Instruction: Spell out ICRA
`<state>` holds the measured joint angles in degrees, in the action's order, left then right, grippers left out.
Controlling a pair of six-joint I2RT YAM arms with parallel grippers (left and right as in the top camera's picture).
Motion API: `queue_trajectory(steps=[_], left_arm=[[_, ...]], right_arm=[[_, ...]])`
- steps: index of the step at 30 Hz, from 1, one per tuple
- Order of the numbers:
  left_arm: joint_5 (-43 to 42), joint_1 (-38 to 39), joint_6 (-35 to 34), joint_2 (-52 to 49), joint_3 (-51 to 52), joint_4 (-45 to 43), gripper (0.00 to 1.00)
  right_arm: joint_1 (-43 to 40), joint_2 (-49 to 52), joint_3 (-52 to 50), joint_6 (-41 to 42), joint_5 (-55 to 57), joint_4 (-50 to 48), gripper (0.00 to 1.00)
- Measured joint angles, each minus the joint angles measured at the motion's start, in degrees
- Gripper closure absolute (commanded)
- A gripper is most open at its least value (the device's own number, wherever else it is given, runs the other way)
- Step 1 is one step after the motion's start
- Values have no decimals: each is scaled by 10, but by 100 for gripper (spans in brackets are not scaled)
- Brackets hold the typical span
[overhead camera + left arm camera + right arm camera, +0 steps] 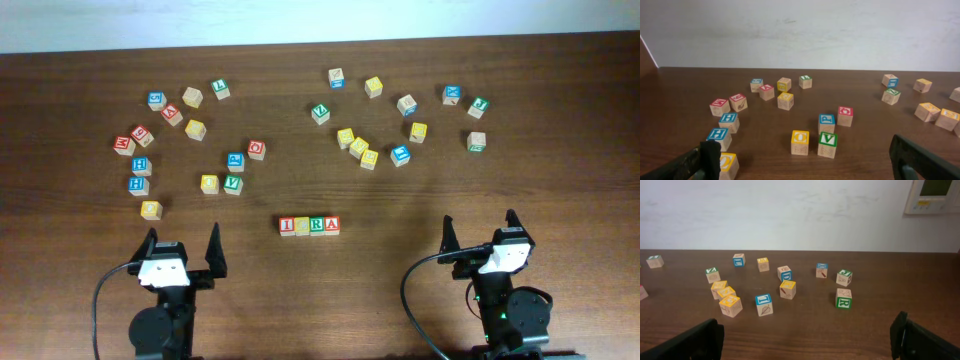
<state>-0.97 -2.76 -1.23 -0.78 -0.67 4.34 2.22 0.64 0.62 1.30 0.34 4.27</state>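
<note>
Dark wood table [330, 300], white wall at the far side. We note a row of four blocks [309, 225] at the near centre, touching side by side, between the two arms. Reading left to right: I block [288, 226], a second block [303, 226] whose letter we cannot read at this size, R block [318, 225], A block [332, 224]. Left gripper [182, 240] sits at the near edge, left of the row, fingers apart, nothing between them. Right gripper [480, 225] sits near right, likewise spread and empty. Loose blocks lie scattered far left [195, 129] and far right [358, 146], well apart from the row. Judgement: if the second block is a C, the word is complete and nothing is left beyond perhaps squaring the row. We see no block out of line.
</note>
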Motion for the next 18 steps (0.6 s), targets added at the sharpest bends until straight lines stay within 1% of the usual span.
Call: queue_trajectory(steps=[4, 18], left_arm=[[4, 0, 13, 0, 0, 1, 1], [4, 0, 15, 0, 0, 1, 1]], right_arm=[[0, 0, 0, 0, 0, 0, 2], [0, 0, 0, 0, 0, 0, 2]])
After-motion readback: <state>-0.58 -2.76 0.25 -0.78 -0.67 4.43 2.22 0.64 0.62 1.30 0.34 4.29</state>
